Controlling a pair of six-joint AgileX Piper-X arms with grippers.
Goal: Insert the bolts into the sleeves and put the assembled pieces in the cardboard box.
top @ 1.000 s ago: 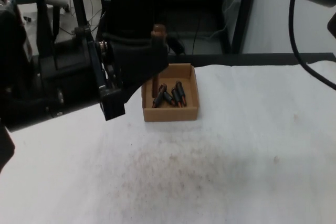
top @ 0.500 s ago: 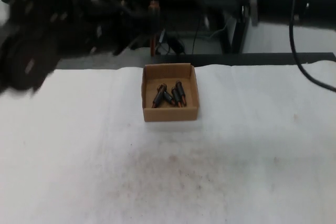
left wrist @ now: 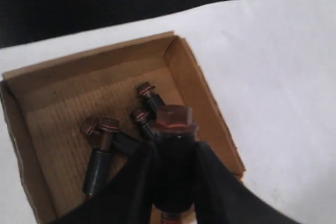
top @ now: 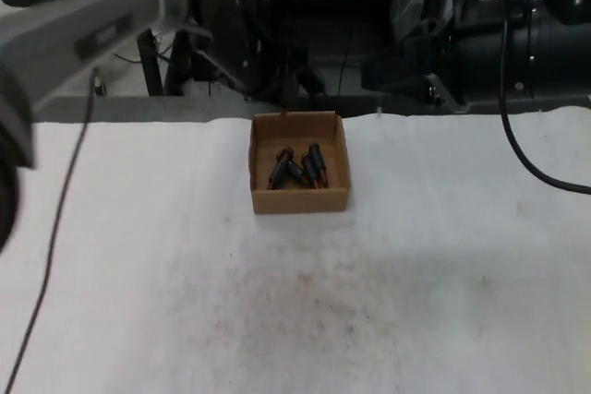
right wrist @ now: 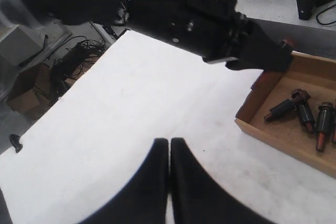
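Note:
The cardboard box (top: 300, 200) stands mid-bench at the far side and holds several assembled pieces (top: 297, 168), black sleeves with copper bolts. My left gripper (left wrist: 174, 156) is shut on another assembled piece (left wrist: 173, 124), hex head outward, just above the box (left wrist: 202, 95). In the high view it hangs over the box's far edge (top: 284, 103). My right gripper (right wrist: 169, 148) is shut with nothing in it, over bare white cloth beside the box (right wrist: 278, 145). From there the left gripper (right wrist: 262, 56) shows over the box's corner.
White padded cloth (top: 295, 311) covers the bench, with a faint reddish stain in the middle. A black strip runs along the far edge (top: 462, 101). The right arm's dark body (top: 517, 43) hangs at the back right. Stands and cables crowd the room behind.
The left arm has swung away from the camera's near left, carrying the piece to the box's far edge. The right arm's dark body has moved lower at the back right.

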